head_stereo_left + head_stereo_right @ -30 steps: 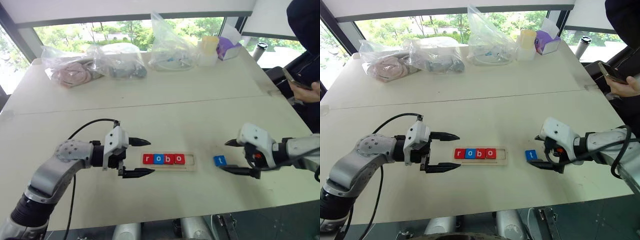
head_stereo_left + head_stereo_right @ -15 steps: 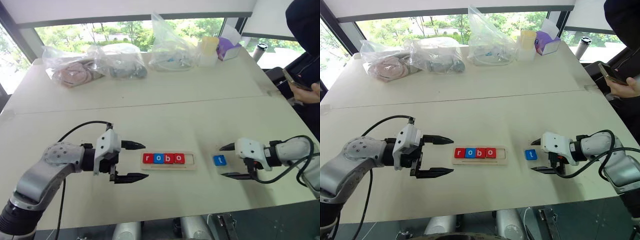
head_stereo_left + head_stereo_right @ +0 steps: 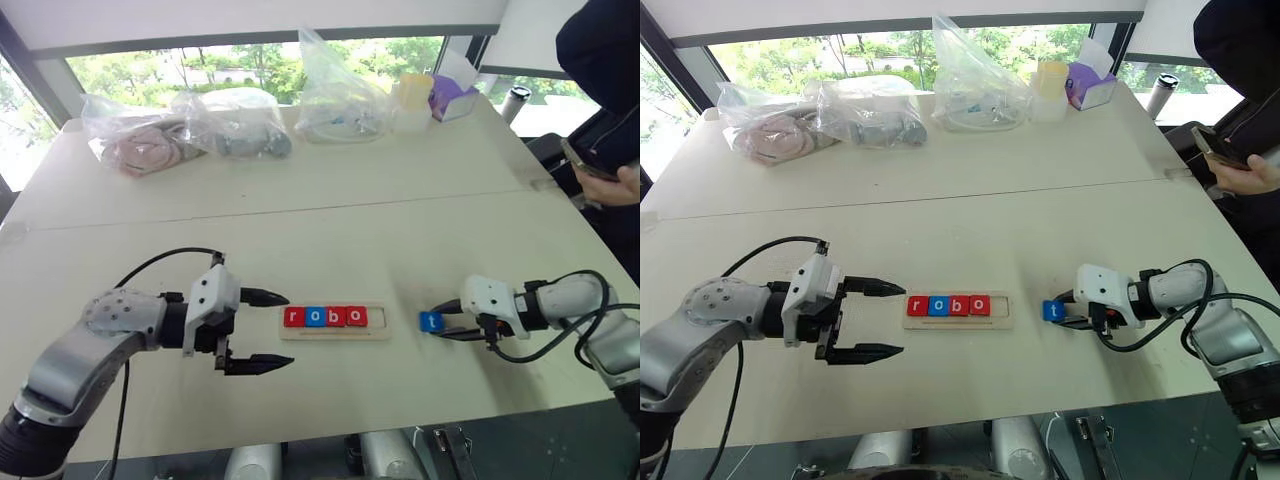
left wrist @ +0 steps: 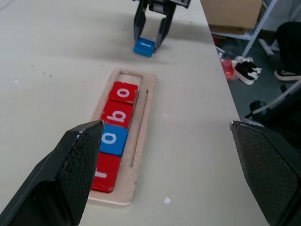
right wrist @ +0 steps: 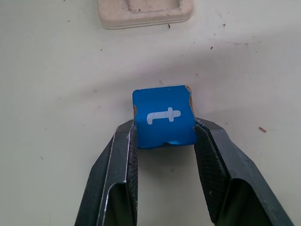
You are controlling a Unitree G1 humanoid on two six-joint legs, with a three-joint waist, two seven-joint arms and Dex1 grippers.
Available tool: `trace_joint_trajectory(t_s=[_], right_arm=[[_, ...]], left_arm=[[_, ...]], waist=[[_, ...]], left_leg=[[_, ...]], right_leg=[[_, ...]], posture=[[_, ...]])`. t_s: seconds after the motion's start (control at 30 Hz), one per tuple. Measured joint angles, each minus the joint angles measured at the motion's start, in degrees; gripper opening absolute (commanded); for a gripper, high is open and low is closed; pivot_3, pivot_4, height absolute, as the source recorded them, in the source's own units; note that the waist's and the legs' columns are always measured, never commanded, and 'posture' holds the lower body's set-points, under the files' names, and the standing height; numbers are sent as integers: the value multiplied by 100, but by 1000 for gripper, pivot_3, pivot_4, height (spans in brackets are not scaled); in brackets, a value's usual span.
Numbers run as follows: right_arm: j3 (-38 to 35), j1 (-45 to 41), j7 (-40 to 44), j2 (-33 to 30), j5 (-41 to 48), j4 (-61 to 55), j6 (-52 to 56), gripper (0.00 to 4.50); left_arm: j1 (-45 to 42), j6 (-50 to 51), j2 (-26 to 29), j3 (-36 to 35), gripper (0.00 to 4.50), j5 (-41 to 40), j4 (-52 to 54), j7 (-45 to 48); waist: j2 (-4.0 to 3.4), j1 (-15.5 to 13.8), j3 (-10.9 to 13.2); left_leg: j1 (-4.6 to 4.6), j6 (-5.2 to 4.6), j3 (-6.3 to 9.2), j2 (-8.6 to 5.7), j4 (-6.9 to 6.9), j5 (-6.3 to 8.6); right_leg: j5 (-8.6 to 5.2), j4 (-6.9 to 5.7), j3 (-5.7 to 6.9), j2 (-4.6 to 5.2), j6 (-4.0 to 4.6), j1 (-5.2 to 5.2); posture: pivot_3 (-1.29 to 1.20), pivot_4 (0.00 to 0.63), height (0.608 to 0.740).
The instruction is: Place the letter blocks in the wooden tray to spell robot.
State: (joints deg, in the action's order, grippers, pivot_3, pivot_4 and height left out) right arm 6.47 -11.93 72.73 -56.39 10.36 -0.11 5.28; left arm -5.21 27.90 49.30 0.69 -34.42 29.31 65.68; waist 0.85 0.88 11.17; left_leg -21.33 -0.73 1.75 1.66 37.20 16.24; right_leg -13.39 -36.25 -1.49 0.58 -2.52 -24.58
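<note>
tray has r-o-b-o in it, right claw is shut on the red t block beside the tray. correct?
Nearly. The t block is blue, not red; the right wrist view shows it plainly between the right claw fingers. The rest stands: the tray holds r, o, b, o, and the right claw is shut on the t block on the table beside it.

Pale matt wooden tray, glossy blue t block, ribbed black fingers

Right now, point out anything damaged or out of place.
The blue t block, pinched in the right gripper, has a chipped corner showing bare wood. It sits outside the wooden tray, whose last slot is empty.
</note>
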Motion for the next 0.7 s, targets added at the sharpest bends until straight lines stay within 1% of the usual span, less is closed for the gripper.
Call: trace_joint_trajectory(t_s=[0.33, 0.47, 0.7], right_arm=[[77, -327, -352, 378, 232, -1391, 1287, 1120], [359, -426, -444, 573, 181, -1495, 1464, 1120], [782, -663, -472, 660, -77, -1450, 1499, 1120]], left_arm=[[-132, -136, 22, -99, 4500, 20, -185, 61], [-162, -137, 8, -97, 4500, 21, -204, 52], [-163, -140, 4, -97, 4500, 29, -204, 26]], waist=[[-2, -31, 0], [-1, -18, -1], [-1, -18, -1]], left_leg=[[-4, 1, 3, -2, 1, 0], [-3, 1, 3, -1, 2, 0], [-3, 1, 3, -1, 2, 0]], right_leg=[[3, -2, 1, 4, 3, 0], [3, -2, 1, 3, 4, 0], [4, -3, 1, 2, 5, -1]], posture=[[0, 150, 740], [0, 150, 740], [0, 150, 740]])
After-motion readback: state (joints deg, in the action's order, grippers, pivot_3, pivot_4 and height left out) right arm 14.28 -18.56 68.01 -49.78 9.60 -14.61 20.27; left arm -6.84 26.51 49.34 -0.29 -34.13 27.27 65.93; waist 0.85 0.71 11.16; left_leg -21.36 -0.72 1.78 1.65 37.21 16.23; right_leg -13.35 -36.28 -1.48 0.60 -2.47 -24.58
